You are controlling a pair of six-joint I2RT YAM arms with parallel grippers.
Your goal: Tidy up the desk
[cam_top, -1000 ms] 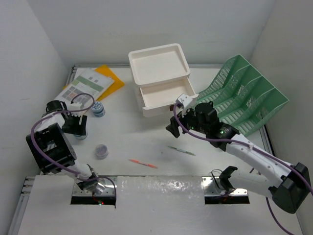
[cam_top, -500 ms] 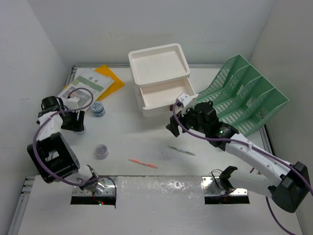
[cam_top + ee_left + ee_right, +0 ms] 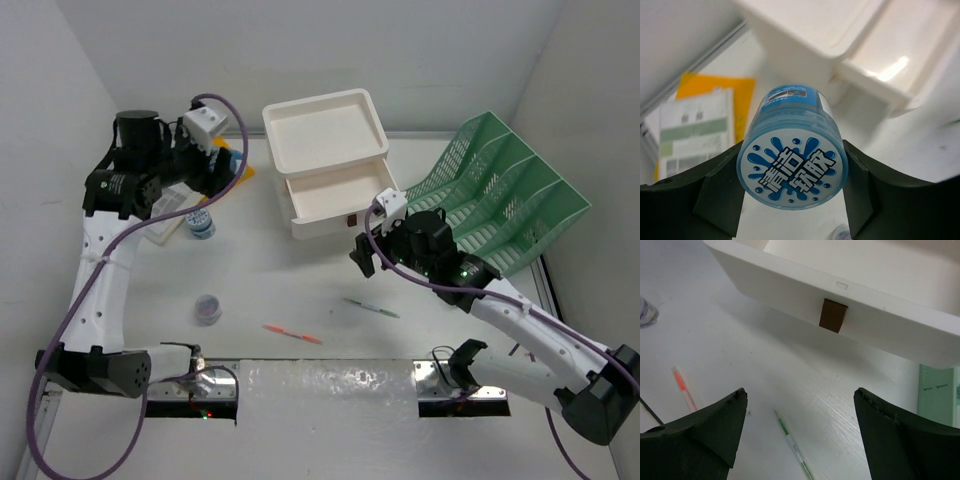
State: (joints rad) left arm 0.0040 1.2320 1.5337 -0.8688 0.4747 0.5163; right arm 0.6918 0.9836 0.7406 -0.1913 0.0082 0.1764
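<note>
The bench (image 3: 270, 285) spans the view beneath both arms and carries the white drawer unit (image 3: 325, 165) at its far middle. My right tool (image 3: 800, 395) stands wide and empty, facing the open drawer's brown tab (image 3: 832, 315). My left tool (image 3: 794, 150) clamps a blue-lidded jar (image 3: 792, 172), held clear of the bench.

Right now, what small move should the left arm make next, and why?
Probably carry the blue jar sideways to the right gripper, to hand it over: the left gripper grips it in the air, the drawer looks empty, and the open right gripper stands in front, not above it.
</note>
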